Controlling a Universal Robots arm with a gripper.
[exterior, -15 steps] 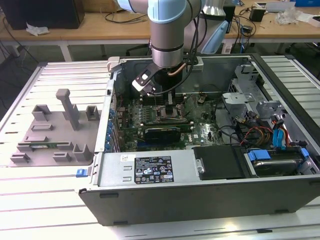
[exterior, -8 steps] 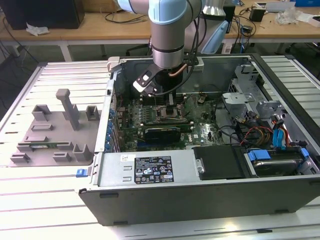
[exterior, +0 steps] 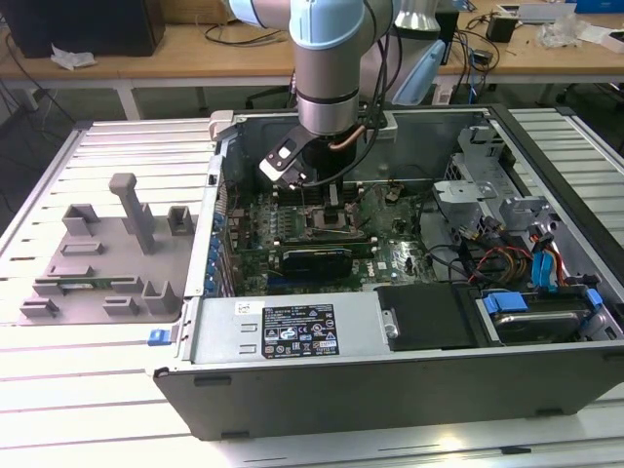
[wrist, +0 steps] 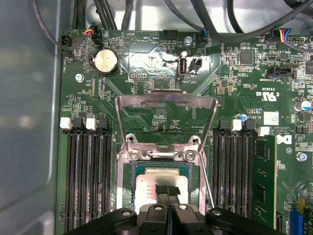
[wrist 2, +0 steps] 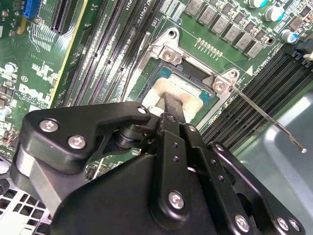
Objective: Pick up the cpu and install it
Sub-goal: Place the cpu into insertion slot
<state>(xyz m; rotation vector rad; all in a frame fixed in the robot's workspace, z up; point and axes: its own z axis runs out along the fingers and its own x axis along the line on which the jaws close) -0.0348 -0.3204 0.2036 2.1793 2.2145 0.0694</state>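
Observation:
The cpu [wrist: 146, 184] lies flat in the motherboard socket [wrist: 128, 169], pale silver top up, with the dark socket rim around it. In the second wrist view the cpu [wrist 2: 191, 102] shows the same way, partly covered by the fingers. My gripper [wrist: 167, 191] is shut, its two black fingers together, and their tips sit on the middle of the chip's top. The same gripper [wrist 2: 169, 101] reaches straight down at the socket. In the exterior view the gripper [exterior: 331, 198] hangs inside the open computer case [exterior: 390, 375], above the board's middle.
The socket's metal load plate [wrist: 166, 104] stands swung open, and its thin lever [wrist 2: 266, 120] sticks out sideways. Rows of black memory slots [wrist: 90, 181] flank the socket. Cables and drive bays [exterior: 526, 263] fill the case toward the exterior view's right. A grey fixture tray [exterior: 102, 253] lies outside the case.

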